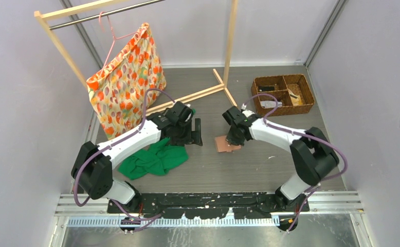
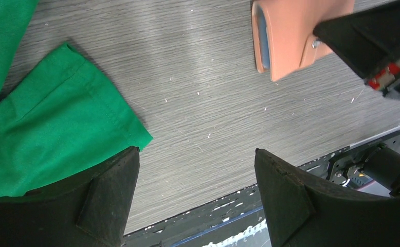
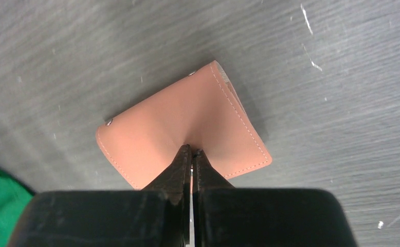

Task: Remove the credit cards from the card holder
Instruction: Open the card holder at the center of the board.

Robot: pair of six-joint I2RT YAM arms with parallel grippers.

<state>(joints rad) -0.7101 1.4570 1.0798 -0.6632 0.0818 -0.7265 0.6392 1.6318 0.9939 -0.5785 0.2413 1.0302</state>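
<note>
The salmon-pink card holder (image 1: 223, 144) lies folded on the grey table in the middle. In the right wrist view the card holder (image 3: 187, 116) puckers where my right gripper (image 3: 192, 152) is shut on its top leather, fingertips together. My right gripper (image 1: 235, 137) stands directly over it. In the left wrist view the card holder (image 2: 290, 36) shows its pale blue-grey inner edge, with the right gripper's finger (image 2: 373, 43) on it. My left gripper (image 2: 197, 150) is open and empty, a short way left of the holder (image 1: 196, 133). No cards show.
A green cloth (image 1: 154, 158) lies under the left arm and beside the left finger (image 2: 49, 118). A brown wicker basket (image 1: 283, 95) stands at the back right. A patterned orange bag (image 1: 126, 82) hangs on a wooden rack (image 1: 230, 41) at the back left.
</note>
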